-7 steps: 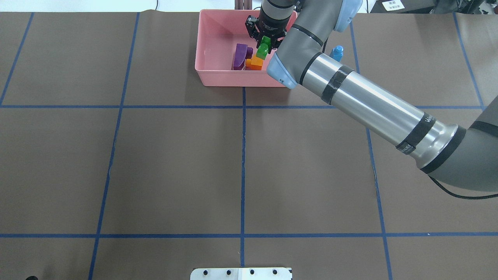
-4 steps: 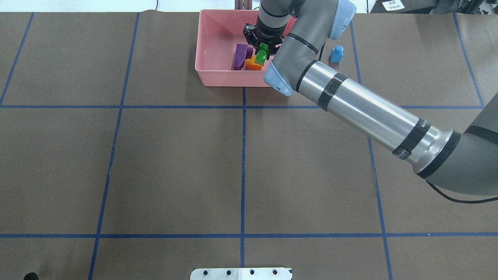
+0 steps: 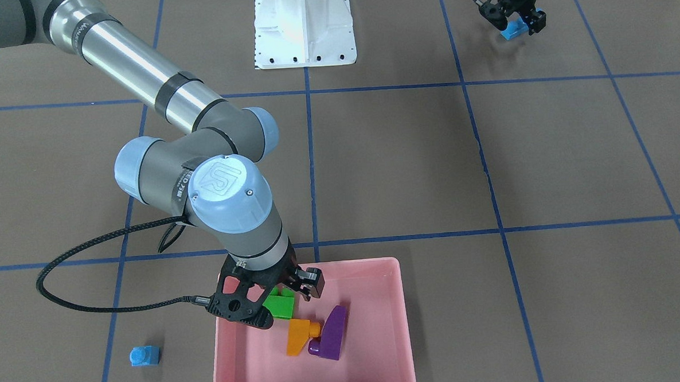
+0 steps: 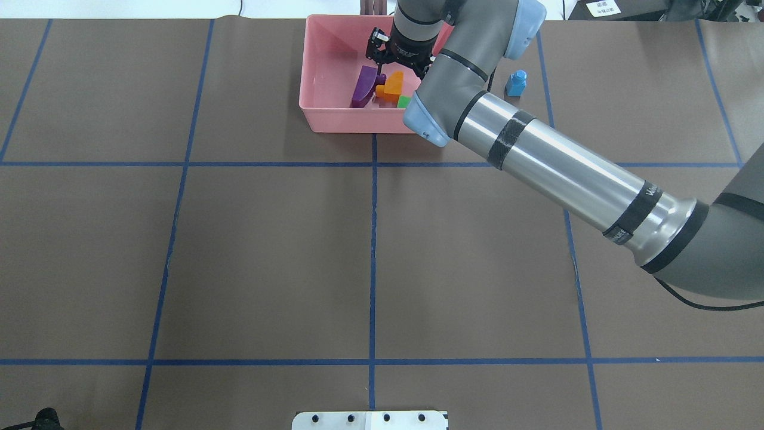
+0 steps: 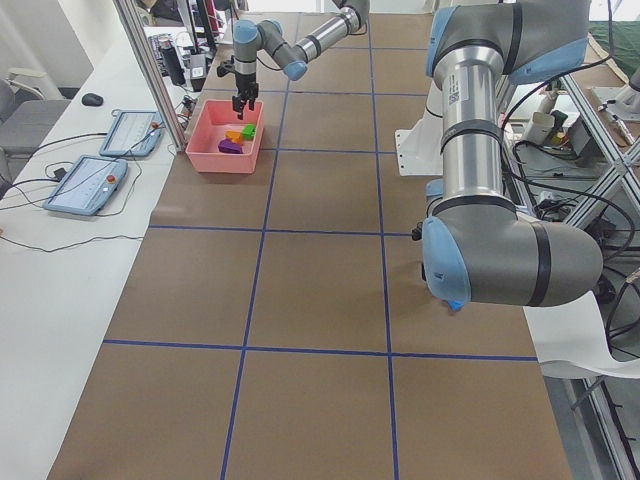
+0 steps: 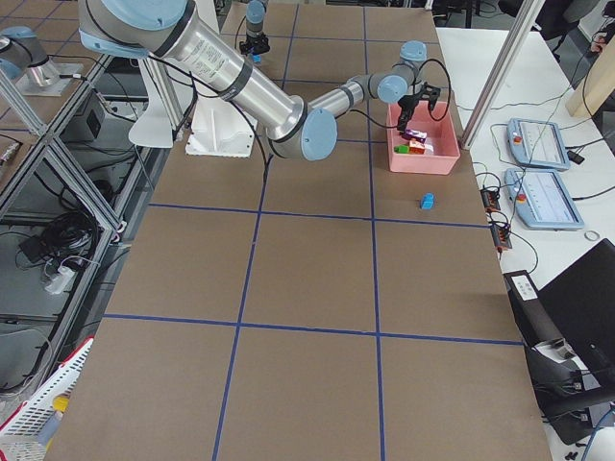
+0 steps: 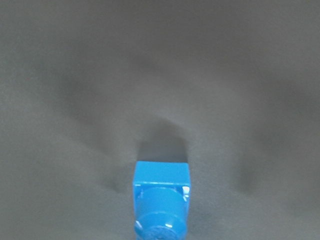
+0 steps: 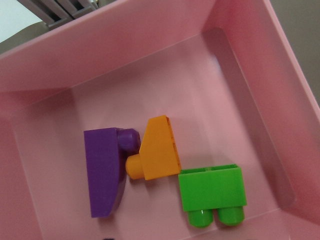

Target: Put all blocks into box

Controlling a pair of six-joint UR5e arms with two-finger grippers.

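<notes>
The pink box stands at the table's far edge. In it lie the purple sloped brick, the orange sloped brick and the green two-stud brick. The right wrist view shows all three apart from any finger: purple, orange, green. My right gripper hangs open and empty just above them. The small blue one-stud brick stands on the table outside the box, to its right. My left gripper, near the robot base, is closing around the long blue brick, which also shows in the left wrist view.
The white robot base is at the table's near edge. A black cable loops from my right wrist over the table beside the box. Blue tape lines cross the brown table cover. Tablets lie on the bench beyond the box.
My right gripper, which held the green brick over the box, has opened. The green brick now lies on the box floor beside the orange one.
</notes>
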